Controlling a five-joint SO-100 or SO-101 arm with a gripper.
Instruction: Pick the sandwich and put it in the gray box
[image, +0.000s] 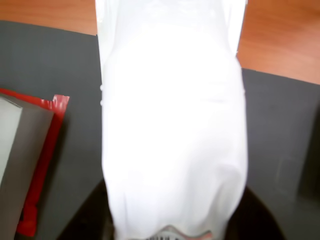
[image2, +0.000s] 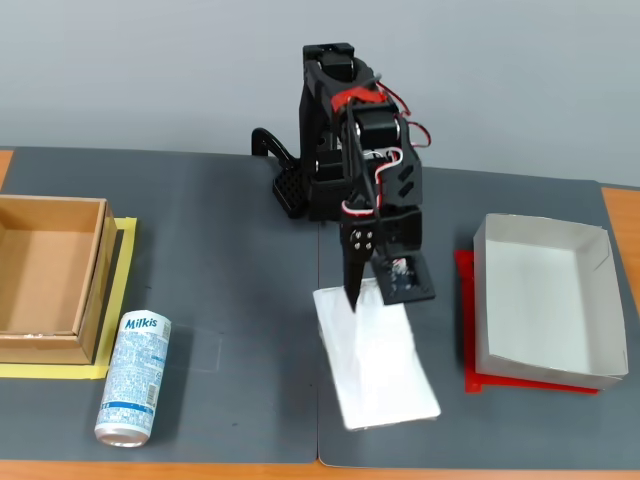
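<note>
The sandwich is a flat plain white package. In the fixed view it slants down from my gripper toward the mat's front edge. My gripper is shut on its far end. I cannot tell whether its near end touches the mat. In the wrist view the sandwich fills the middle and hides the fingertips. The gray box is open-topped and empty, standing to the right of the gripper and apart from it. One corner of it shows at the left of the wrist view.
The gray box stands on a red sheet. A brown cardboard box on yellow tape stands at the far left, with a Milkis can lying beside it. The arm's base is at the back of the dark mat.
</note>
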